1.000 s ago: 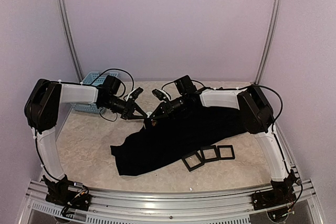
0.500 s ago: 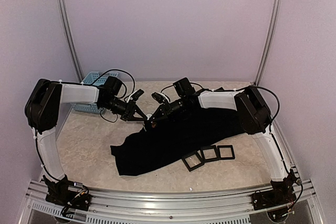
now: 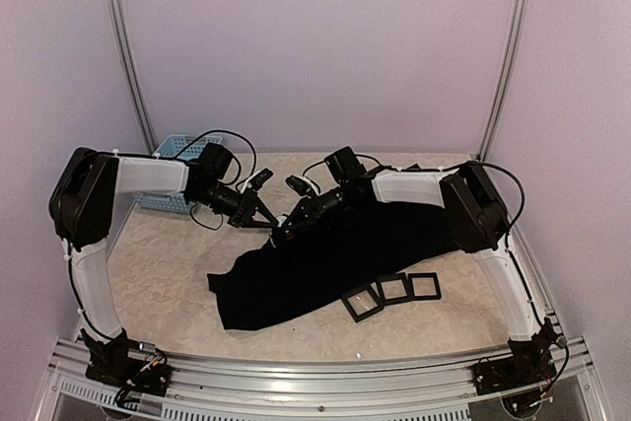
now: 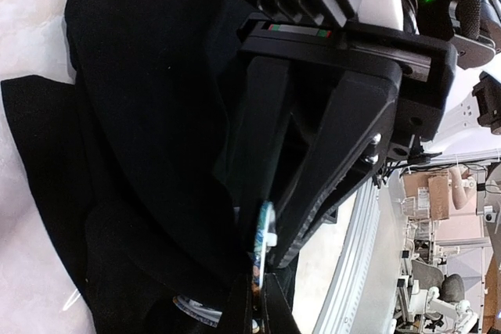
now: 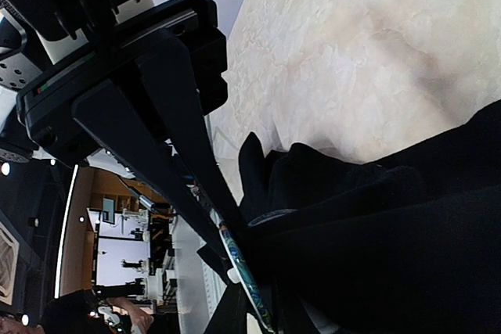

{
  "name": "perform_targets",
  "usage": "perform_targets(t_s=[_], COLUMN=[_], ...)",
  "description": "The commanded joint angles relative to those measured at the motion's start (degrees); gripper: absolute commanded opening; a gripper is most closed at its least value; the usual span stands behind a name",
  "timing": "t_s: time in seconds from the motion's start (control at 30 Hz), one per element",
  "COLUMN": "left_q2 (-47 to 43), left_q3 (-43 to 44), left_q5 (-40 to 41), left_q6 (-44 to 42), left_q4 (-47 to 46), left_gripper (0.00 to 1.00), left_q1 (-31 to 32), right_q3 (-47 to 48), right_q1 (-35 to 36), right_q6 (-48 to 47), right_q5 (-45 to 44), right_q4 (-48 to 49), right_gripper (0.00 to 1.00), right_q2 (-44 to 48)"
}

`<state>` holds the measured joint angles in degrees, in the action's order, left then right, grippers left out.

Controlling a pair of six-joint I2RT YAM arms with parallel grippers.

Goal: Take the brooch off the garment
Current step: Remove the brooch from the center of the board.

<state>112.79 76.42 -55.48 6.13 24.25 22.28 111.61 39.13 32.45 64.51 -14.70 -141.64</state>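
The black garment (image 3: pixel 325 258) lies crumpled across the table, its upper left corner raised between both grippers. My left gripper (image 3: pixel 268 216) and right gripper (image 3: pixel 288 224) meet tip to tip there. In the left wrist view the brooch (image 4: pixel 264 232), a thin blue-green disc seen edge-on, sits at the fabric (image 4: pixel 141 115), and my left gripper (image 4: pixel 256 295) is shut on its rim. In the right wrist view the brooch (image 5: pixel 244 275) runs down between my right gripper's (image 5: pixel 262 314) jaws. Dark folds of the garment (image 5: pixel 391 232) hide one jaw, so whether they press on it does not show.
A light-blue basket (image 3: pixel 175 150) stands at the back left behind the left arm. Three small black square frames (image 3: pixel 392 290) lie in a row on the table beside the garment's near edge. The marbled tabletop (image 3: pixel 158 273) shows left of the fabric.
Both wrists have stayed nearly in place over the garment's raised corner. The garment and the frames lie as before.
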Motion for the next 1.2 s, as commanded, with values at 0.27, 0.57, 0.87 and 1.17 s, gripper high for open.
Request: perform_targets(t_s=[0.27, 0.57, 0.87, 1.17], left_q2=[-0.18, -0.82, -0.73, -0.58], left_q3=[0.65, -0.89, -0.56, -0.52], left_q5=[-8.72, -8.52, -8.49, -8.59], left_q6=[2.39, 2.56, 3.10, 3.10], left_q4=[-4.40, -4.73, -5.06, -5.05], left_gripper=[0.00, 0.00, 0.00, 0.00], left_q1=[0.90, 0.19, -0.21, -0.26], right_q3=[-8.65, -17.78, -19.48, -16.02], right_q1=[-0.94, -4.15, -3.62, -0.99], right_q6=[0.27, -1.24, -0.55, 0.23], right_q5=[-8.77, -8.87, -6.07, -4.18], right_q4=[6.53, 12.99, 16.40, 15.79], right_gripper=[0.32, 0.48, 0.51, 0.42], right_q2=[6.44, 15.09, 15.59, 12.23])
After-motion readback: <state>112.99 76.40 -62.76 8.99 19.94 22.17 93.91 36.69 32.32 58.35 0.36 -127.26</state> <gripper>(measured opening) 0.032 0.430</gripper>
